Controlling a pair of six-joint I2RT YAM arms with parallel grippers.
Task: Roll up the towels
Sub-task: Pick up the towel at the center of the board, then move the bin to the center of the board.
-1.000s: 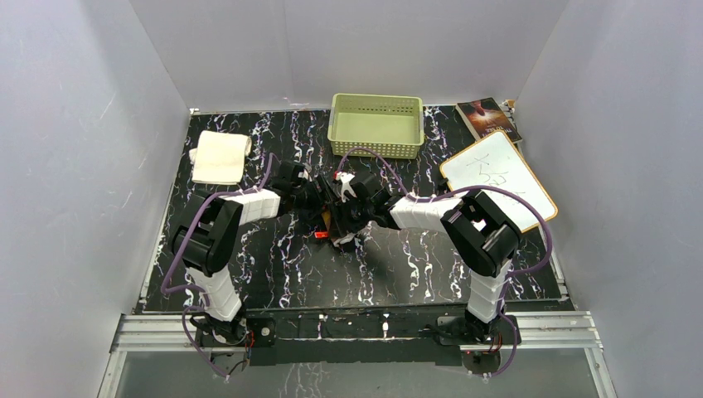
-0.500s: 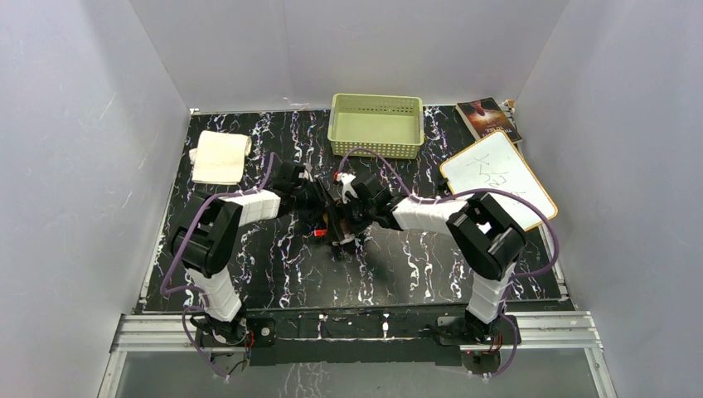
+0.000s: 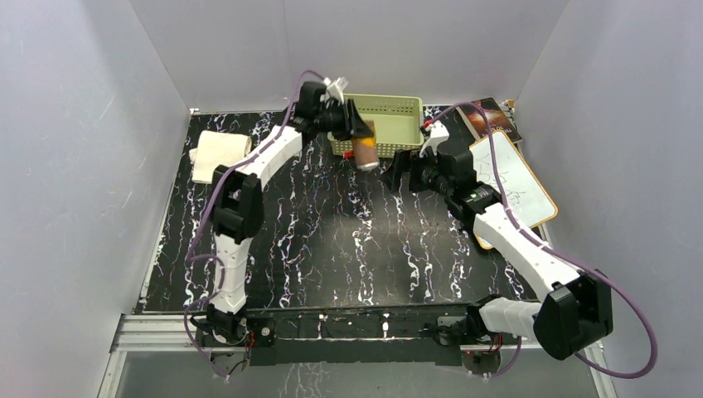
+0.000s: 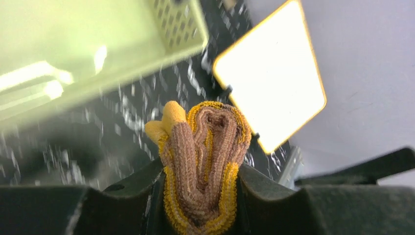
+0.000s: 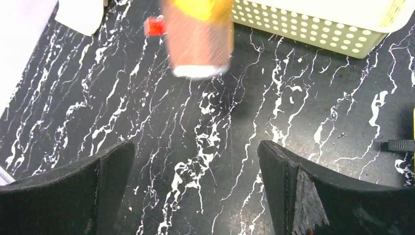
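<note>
The rolled mustard-and-brown towel (image 4: 203, 161) is clamped by the left tool (image 4: 200, 196), raised over the worktop (image 3: 332, 249) just beside the green basket (image 3: 377, 99). The right tool (image 5: 195, 166) is spread wide, with nothing held. The cream towel (image 3: 220, 157) lies far left.

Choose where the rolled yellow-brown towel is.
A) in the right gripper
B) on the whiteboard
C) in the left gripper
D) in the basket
C: the left wrist view shows the towel squeezed in the left gripper, while the right gripper stands open and empty.
</note>
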